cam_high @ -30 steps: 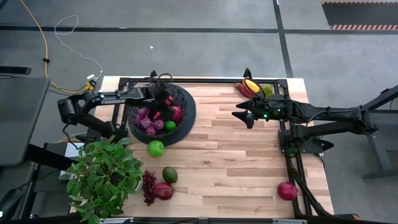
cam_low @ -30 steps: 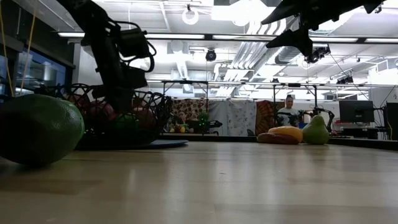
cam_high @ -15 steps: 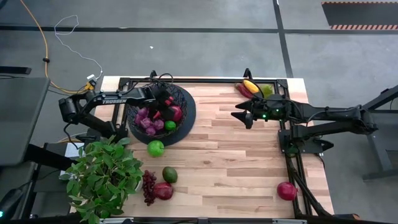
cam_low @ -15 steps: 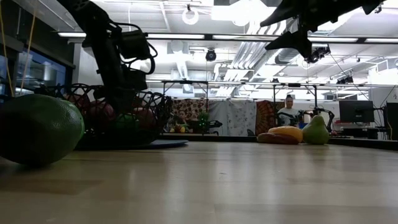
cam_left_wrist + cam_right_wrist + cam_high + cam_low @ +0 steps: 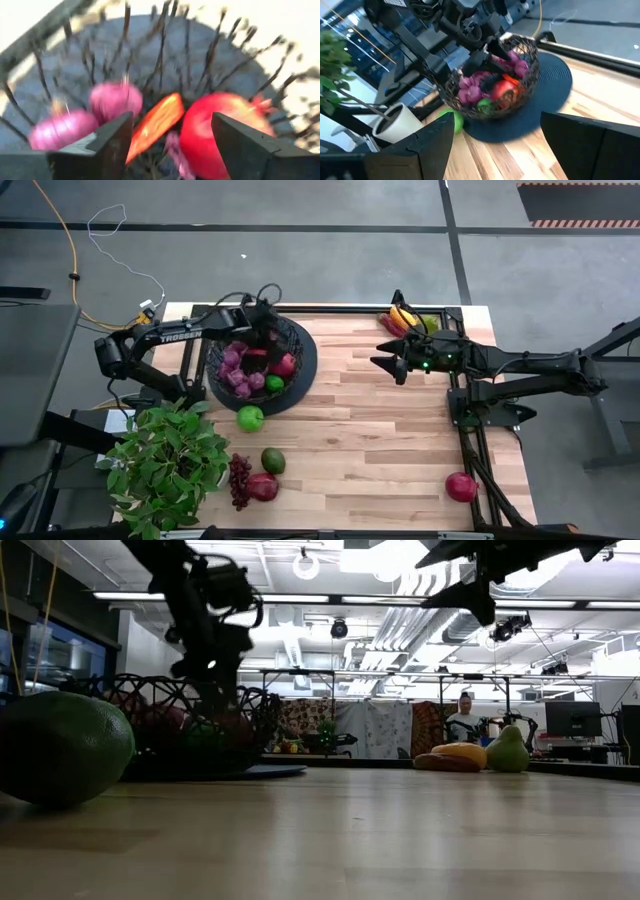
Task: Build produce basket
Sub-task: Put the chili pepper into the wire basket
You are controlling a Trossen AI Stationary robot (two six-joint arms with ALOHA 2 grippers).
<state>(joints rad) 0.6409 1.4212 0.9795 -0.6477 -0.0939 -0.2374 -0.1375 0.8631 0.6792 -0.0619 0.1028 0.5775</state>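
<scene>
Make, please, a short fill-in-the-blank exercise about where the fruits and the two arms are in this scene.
1. The left gripper hangs with open fingers over the ____.
2. The green apple outside the basket lies on the ____.
3. The avocado lies on the table between that apple and the ____ bunch.
4. The right gripper is empty, with its fingers ____.

Missing words: basket; table; grape; open
</scene>
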